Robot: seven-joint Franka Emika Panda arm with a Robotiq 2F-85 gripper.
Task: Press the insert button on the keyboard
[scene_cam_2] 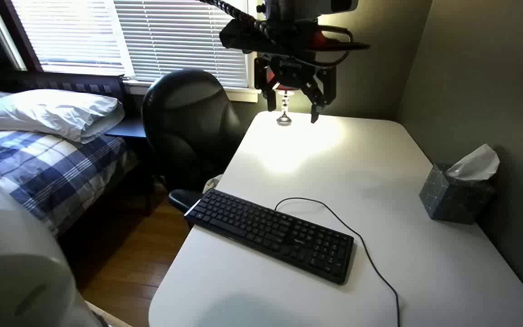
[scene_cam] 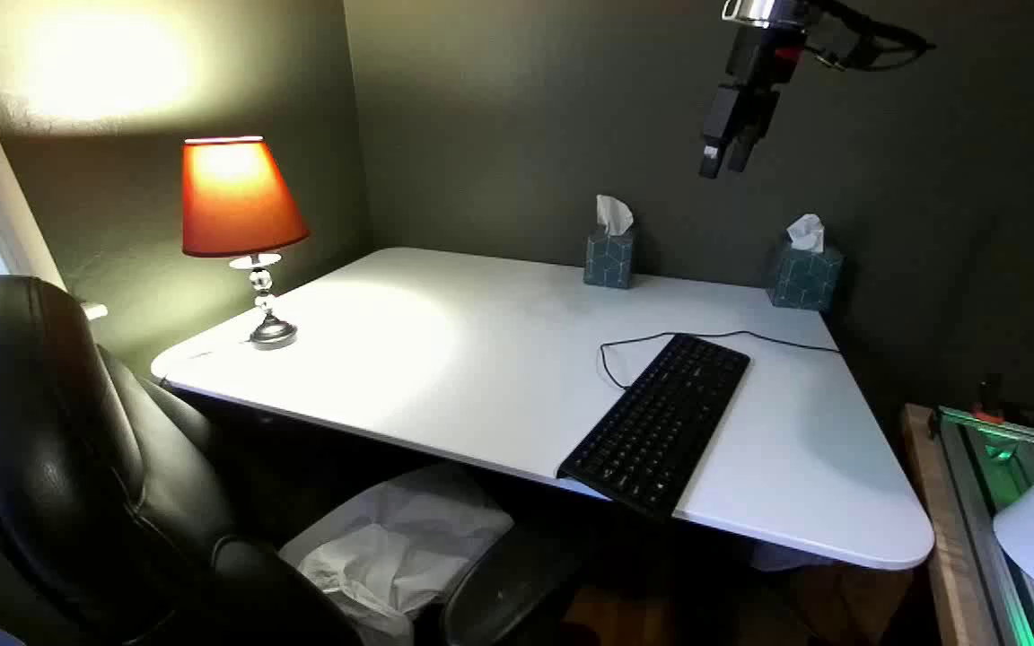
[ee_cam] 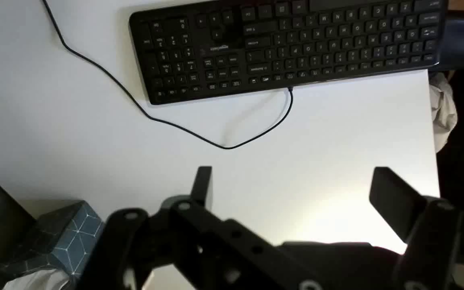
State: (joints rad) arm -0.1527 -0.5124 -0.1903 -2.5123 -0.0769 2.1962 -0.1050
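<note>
The black keyboard [scene_cam: 661, 422] lies flat on the white desk, its near end at the desk's edge. It shows in an exterior view [scene_cam_2: 270, 231] and along the top of the wrist view [ee_cam: 288, 44], where its keys stand upside down. The small key block [ee_cam: 221, 67] with the insert key lies between main keys and number pad; its labels are too small to read surely. A thin black cable [ee_cam: 226, 148] runs from its back edge. My gripper [ee_cam: 292, 171] is open with nothing between its fingers. It hangs high above the desk in both exterior views [scene_cam: 723, 169] [scene_cam_2: 293, 114], well apart from the keyboard.
The white desk [scene_cam: 481, 359] carries two patterned tissue boxes [scene_cam: 609, 260] [scene_cam: 806, 276] along the wall and a red lit lamp [scene_cam: 239, 197] at the far end. One tissue box [ee_cam: 77, 237] shows at lower left in the wrist view. A black chair [scene_cam: 41, 404] stands beside the desk.
</note>
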